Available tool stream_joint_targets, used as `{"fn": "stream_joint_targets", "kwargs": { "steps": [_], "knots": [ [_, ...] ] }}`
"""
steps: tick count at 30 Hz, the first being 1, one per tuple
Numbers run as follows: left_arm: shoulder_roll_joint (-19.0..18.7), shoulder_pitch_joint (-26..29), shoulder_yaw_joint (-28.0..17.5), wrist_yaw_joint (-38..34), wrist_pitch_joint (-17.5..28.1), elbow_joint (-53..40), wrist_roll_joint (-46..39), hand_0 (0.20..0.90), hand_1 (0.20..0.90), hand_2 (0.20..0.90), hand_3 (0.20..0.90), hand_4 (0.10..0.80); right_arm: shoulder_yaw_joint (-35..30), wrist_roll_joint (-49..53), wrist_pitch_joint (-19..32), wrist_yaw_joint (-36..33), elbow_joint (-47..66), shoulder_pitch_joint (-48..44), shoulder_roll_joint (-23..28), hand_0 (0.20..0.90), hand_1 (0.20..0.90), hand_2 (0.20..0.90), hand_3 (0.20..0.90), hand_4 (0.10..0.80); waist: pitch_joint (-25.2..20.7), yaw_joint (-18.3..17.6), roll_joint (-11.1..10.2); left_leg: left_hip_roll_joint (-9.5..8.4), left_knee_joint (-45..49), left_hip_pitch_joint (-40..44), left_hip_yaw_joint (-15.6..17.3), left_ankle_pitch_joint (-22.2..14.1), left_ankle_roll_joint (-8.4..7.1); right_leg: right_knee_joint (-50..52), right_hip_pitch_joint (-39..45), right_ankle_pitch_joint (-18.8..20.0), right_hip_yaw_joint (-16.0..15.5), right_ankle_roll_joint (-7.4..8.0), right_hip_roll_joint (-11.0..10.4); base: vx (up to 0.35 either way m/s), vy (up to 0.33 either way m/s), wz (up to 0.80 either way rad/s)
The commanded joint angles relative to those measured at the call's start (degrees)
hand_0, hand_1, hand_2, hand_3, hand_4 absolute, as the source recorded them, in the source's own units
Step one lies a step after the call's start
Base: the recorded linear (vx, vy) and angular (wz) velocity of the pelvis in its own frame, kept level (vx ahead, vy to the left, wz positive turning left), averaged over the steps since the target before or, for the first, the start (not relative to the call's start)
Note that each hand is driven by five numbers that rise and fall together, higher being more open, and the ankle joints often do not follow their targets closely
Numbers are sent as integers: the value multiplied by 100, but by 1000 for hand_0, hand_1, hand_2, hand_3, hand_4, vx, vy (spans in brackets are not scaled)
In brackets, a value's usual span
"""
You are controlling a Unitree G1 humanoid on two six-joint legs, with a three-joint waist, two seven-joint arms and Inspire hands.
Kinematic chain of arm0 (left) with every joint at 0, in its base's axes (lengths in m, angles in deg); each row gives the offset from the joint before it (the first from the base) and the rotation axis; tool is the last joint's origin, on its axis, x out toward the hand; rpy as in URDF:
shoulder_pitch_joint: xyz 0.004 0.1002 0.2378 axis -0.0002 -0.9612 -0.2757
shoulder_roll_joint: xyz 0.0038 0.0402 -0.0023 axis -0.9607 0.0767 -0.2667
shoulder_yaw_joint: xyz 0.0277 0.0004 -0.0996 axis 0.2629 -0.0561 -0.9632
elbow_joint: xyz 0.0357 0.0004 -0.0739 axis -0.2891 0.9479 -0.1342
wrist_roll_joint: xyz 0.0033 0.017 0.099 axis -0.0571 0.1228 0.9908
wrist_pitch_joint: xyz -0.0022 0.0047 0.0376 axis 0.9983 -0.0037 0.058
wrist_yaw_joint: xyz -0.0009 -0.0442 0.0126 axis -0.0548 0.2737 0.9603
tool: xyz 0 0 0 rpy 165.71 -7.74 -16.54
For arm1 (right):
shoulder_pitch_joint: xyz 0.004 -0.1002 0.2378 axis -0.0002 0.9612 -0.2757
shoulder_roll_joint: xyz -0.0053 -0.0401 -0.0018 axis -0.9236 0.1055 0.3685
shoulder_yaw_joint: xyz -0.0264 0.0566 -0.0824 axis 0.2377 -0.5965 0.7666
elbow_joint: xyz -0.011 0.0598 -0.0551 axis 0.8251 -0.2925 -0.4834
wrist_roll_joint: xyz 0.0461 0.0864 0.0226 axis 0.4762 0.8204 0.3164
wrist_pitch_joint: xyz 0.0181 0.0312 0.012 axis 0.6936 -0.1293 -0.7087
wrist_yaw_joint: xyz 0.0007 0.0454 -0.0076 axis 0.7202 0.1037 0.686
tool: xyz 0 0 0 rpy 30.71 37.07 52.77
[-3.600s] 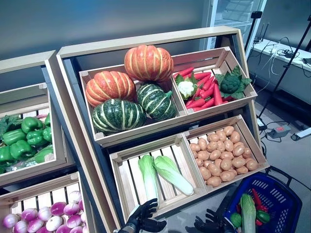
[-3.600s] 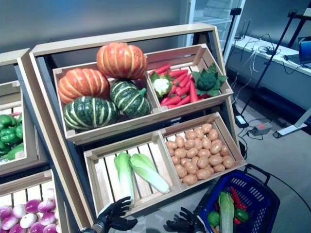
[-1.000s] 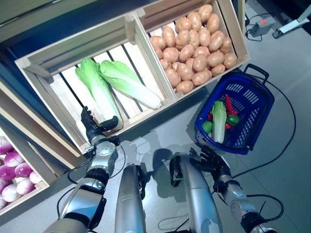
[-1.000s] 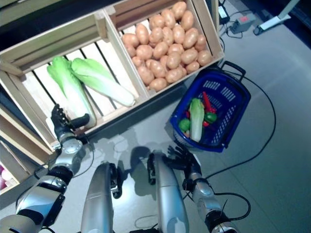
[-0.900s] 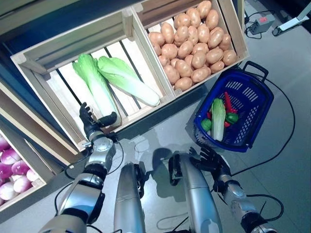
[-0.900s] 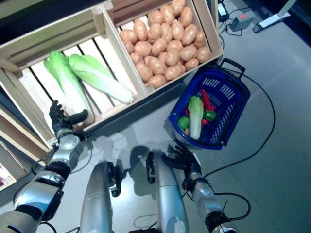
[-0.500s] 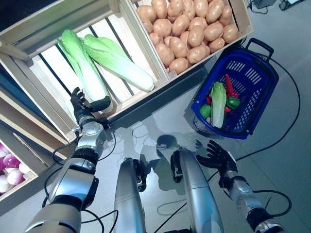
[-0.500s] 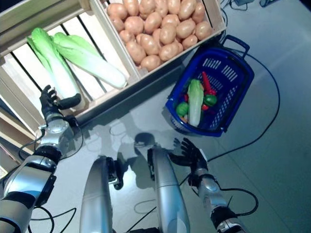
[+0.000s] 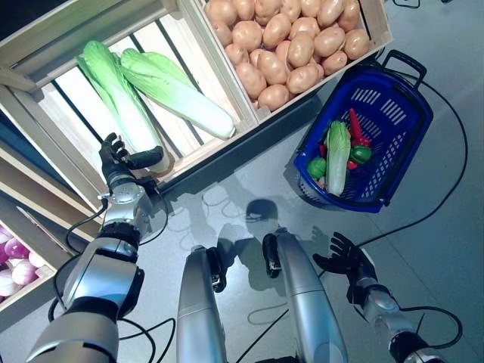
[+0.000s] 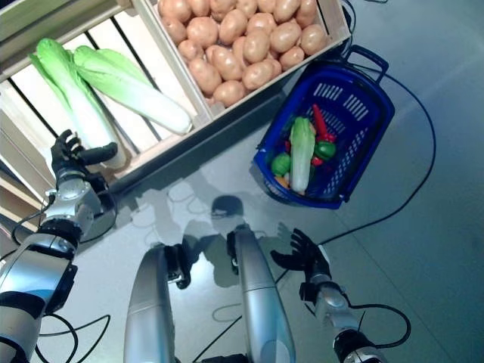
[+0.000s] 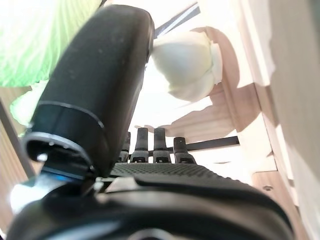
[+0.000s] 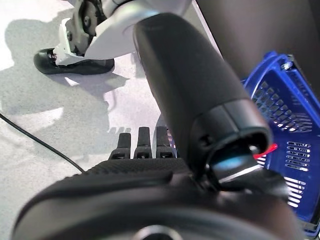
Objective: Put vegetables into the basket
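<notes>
Two pale green cabbages lie in a slatted wooden crate (image 9: 72,113): one (image 9: 121,106) at its left, the other (image 9: 175,91) beside it. My left hand (image 9: 121,165) is open at the white base of the left cabbage (image 11: 186,65), thumb stretched toward it, fingers straight. The blue basket (image 9: 393,98) stands on the floor to the right, holding a cabbage (image 9: 336,155), a red pepper and green vegetables. My right hand (image 9: 344,259) hovers open and empty above the floor, well below the basket (image 12: 285,105).
A crate of potatoes (image 9: 291,41) sits right of the cabbage crate, just above the basket. Purple and white turnips (image 9: 9,265) show at the far left edge. Grey floor lies between the crates and the basket.
The camera has tilted further down, so the upper crates have left the view. My left hand has moved down to the left cabbage's base. My right hand has dropped lower, away from the basket.
</notes>
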Motion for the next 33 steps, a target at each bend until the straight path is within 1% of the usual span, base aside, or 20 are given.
{"fn": "stream_joint_targets", "kwargs": {
  "steps": [1, 5, 14, 21, 26, 29, 33],
  "knots": [
    [-67, 781, 380, 901, 46, 56, -448, 300, 300, 300, 300, 400, 63, 127, 379, -387, 563, 113, 184, 900, 900, 900, 900, 800, 41, -337, -192, 77, 22, 283, 384, 629, 386, -982, 567, 1005, -147, -325, -106, 12, -5, -7],
    [-48, 704, 342, 908, 45, -175, -446, 300, 300, 300, 300, 400, -55, 112, 365, -414, 715, 231, 197, 900, 900, 900, 900, 800, 33, -359, -183, 69, -8, 321, 403, 603, 388, -1022, 592, 1012, -136, -316, -94, 17, 2, -7],
    [-59, 524, 307, 904, -68, -365, -369, 300, 300, 300, 300, 400, -55, 61, 360, -341, 818, 330, 169, 900, 900, 900, 900, 800, -24, -365, -148, 46, -190, 630, 479, 671, 318, -1186, 875, 993, -147, -301, -138, 16, 10, 2],
    [-16, 84, 155, 995, -204, -361, -337, 300, 300, 300, 300, 400, -26, -48, 326, -323, 721, 459, 43, 900, 900, 900, 900, 800, -366, -339, -72, -12, -880, 1407, 589, 910, 172, -1717, 1598, 996, -176, -278, -232, 45, 13, -1],
    [-5, -332, -6, 1047, -237, -490, -425, 300, 300, 300, 300, 400, -75, -153, 294, -249, 851, 618, -11, 900, 900, 900, 900, 800, -716, -309, 0, -67, -1531, 2020, 632, 1094, 132, -2172, 2153, 1036, -204, -267, -331, 66, 9, -1],
    [59, -759, -152, 953, -257, -733, -276, 300, 300, 300, 300, 400, -129, -172, 198, -189, 1015, 750, -88, 900, 900, 900, 900, 800, -990, -237, 49, -127, -1998, 2505, 622, 1169, 140, -2513, 2643, 1055, -249, -250, -419, 99, -7, -2],
    [234, -1427, -378, 808, -124, -1101, -18, 300, 300, 300, 300, 400, -120, -232, 149, -189, 1259, 893, -266, 900, 900, 900, 900, 800, -1300, -102, 107, -217, -2477, 3066, 583, 1215, 172, -2871, 3246, 1069, -324, -221, -518, 67, -27, 0]
  ]
}}
